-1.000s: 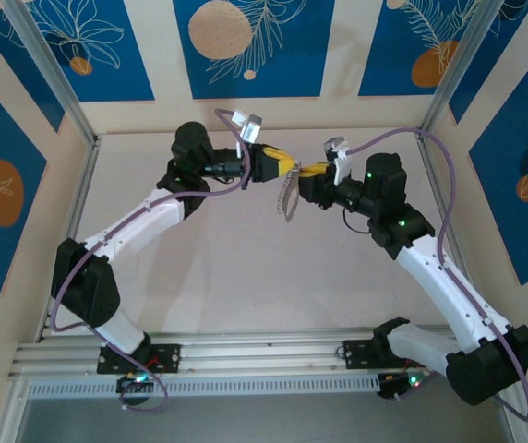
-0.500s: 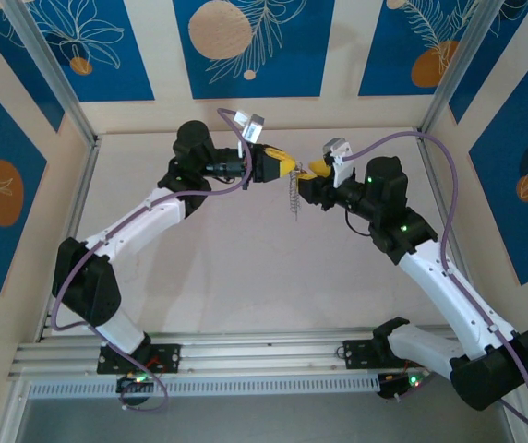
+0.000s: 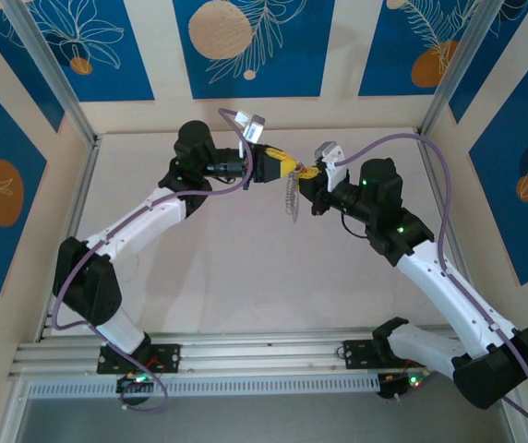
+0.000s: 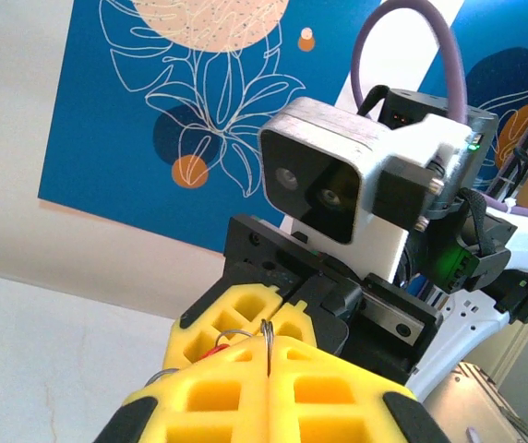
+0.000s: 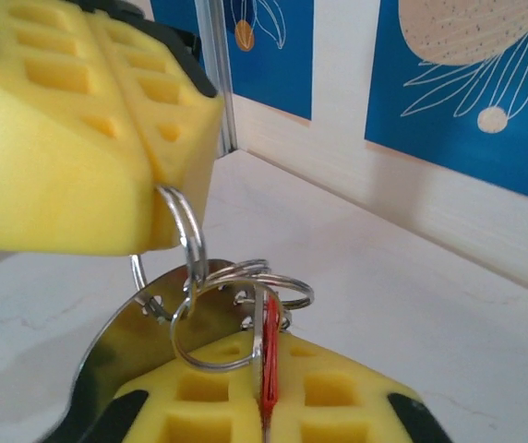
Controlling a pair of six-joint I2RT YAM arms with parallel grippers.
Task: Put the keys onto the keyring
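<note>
Both grippers meet above the far middle of the table. My left gripper point(image 3: 290, 167) point(image 4: 268, 355) is shut on a thin steel ring point(image 4: 267, 330) point(image 5: 188, 233) at the top of the keyring point(image 3: 289, 197). The keyring hangs below as a grey loop with a pale fringe; in the right wrist view it is a shiny curved band point(image 5: 116, 343) with several linked rings. My right gripper point(image 3: 307, 173) point(image 5: 266, 355) is shut on the keys point(image 5: 267, 365), the red tag and silver key edge-on between its yellow pads. The red tag point(image 4: 213, 351) peeks out behind the left pads.
The pale table point(image 3: 246, 268) lies well below both grippers. Aluminium posts point(image 3: 56, 83) and blue patterned walls point(image 3: 246, 46) close the back and sides. The right arm's camera housing point(image 4: 338, 185) is close in front of the left wrist.
My right gripper has gone from partly open to shut on the keys and moved slightly left toward the left gripper. The hanging keyring has swung a little. The left arm held still.
</note>
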